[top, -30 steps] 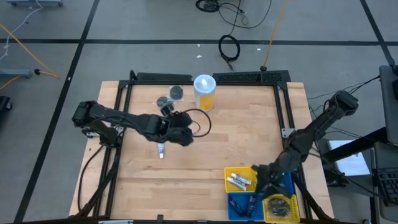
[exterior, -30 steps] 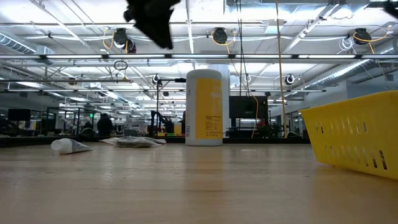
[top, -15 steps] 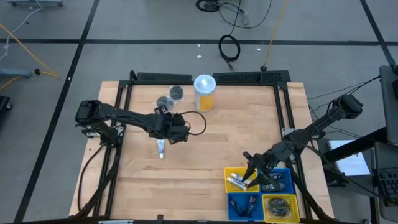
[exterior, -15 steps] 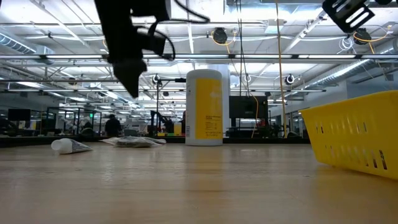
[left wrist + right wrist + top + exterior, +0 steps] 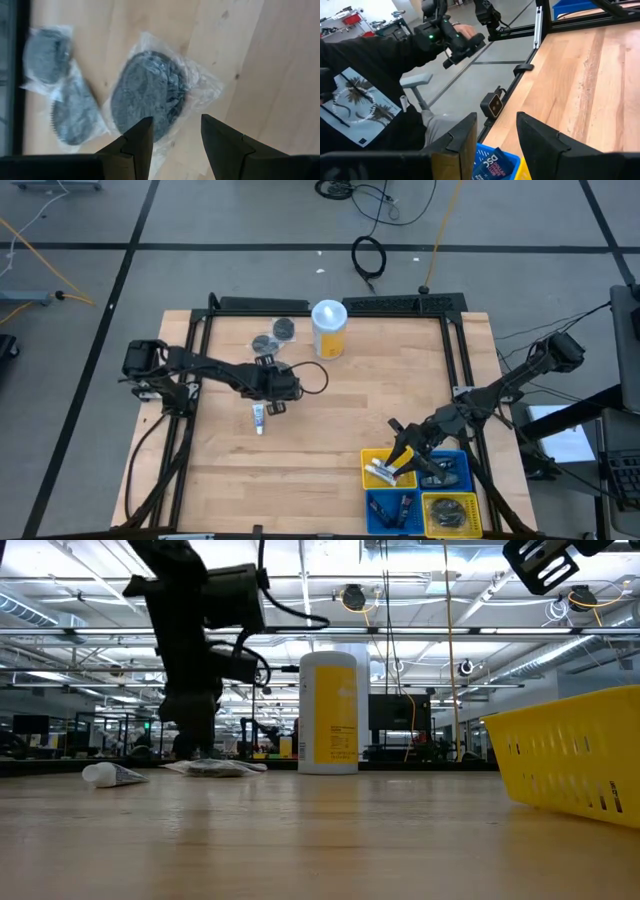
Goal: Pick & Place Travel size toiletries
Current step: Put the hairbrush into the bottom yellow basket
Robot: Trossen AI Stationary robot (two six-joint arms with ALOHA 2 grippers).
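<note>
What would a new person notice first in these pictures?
Probably the tall yellow-and-white canister at the table's far edge, and the yellow and blue bins at the near right corner. The left gripper is open just above grey round packets, and the right gripper hangs open over the bins.

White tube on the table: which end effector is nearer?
Left. The left end effector hovers just beside the white tube; the right end effector is far off, over the yellow bin.

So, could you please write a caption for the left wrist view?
Left claw, fingers open, hovers over a bagged grey round packet on the wooden table.
</note>
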